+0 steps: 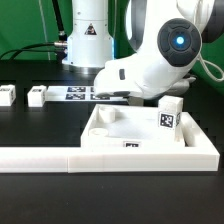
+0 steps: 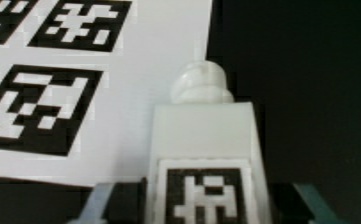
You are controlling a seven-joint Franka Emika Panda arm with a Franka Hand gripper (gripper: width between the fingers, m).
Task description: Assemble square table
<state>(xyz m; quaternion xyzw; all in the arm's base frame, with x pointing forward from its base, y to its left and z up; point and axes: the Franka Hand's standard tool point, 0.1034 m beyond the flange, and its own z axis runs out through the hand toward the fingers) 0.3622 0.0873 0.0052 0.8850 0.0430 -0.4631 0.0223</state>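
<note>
White slab (image 1: 115, 128) bears upright leg (image 1: 170, 115); gripper (image 2: 203, 203) clamps second leg (image 2: 203, 130).

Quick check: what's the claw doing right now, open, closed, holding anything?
Claw: closed on a white table leg, gripped by its sides.

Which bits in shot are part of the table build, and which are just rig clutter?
Job:
- square tabletop slab
- leg upright on it
- loose leg
- second loose leg
- gripped leg

Lying about:
- marker board
- L-shaped barrier
</note>
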